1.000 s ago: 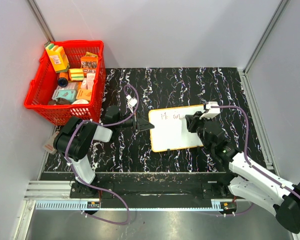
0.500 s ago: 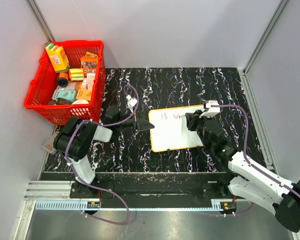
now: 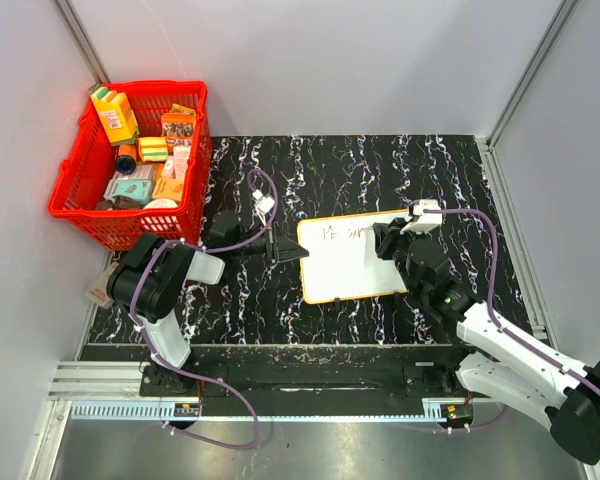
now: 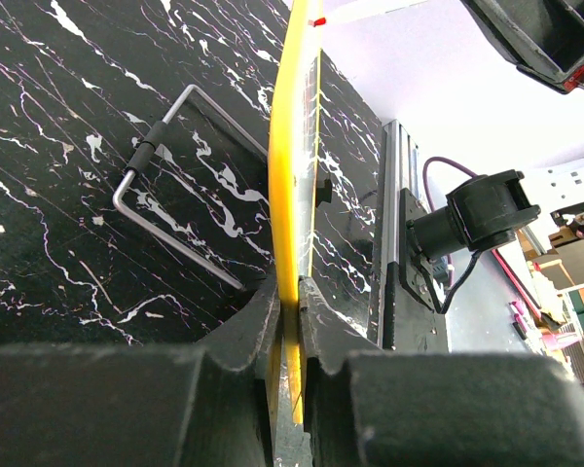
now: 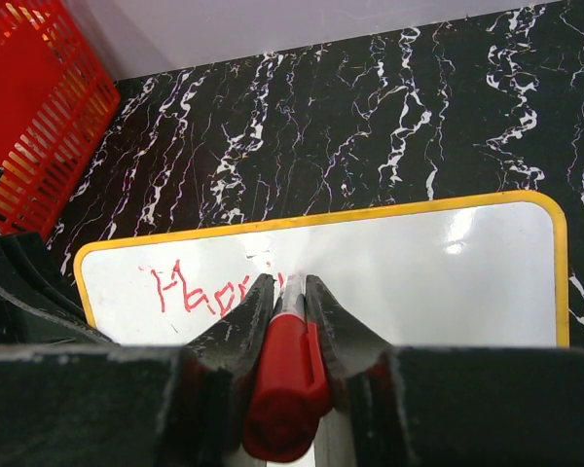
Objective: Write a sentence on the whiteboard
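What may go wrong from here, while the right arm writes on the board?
The left pincer holds the whiteboard only by its thin rim, so pen pressure might pivot it and bend the line. The red marker, squeezed in the right pincer, could slip back and lose contact. That pincer, passing low, may smear the writing.

One whiteboard, one red marker, one red basket.

L gripper + R gripper both pinched tight, arms low, wrists inward.
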`<act>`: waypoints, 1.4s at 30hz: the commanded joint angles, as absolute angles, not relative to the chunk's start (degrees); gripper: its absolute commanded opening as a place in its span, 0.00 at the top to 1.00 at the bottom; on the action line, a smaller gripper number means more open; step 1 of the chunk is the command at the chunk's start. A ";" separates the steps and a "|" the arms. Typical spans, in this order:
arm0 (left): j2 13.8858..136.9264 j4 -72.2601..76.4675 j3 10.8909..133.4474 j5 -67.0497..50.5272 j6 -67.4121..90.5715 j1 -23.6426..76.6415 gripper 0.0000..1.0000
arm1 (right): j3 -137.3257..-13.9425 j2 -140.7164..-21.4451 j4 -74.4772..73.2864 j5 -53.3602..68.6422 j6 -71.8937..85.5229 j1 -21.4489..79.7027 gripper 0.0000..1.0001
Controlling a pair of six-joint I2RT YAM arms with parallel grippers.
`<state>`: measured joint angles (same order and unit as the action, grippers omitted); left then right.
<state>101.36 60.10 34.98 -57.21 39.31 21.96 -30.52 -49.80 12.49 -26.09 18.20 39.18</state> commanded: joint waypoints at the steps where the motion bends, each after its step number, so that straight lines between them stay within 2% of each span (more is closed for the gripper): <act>1: 101.07 66.01 34.54 -58.89 37.27 22.24 1.00 | -32.43 -49.57 13.63 -27.42 17.75 38.58 1.00; 26: 101.07 66.01 34.54 -58.80 37.27 22.15 1.00 | -28.57 -46.23 9.23 -23.29 20.30 38.58 1.00; 42: 101.16 65.92 34.63 -58.89 37.35 22.15 1.00 | -31.81 -43.68 8.61 -26.19 18.90 38.58 1.00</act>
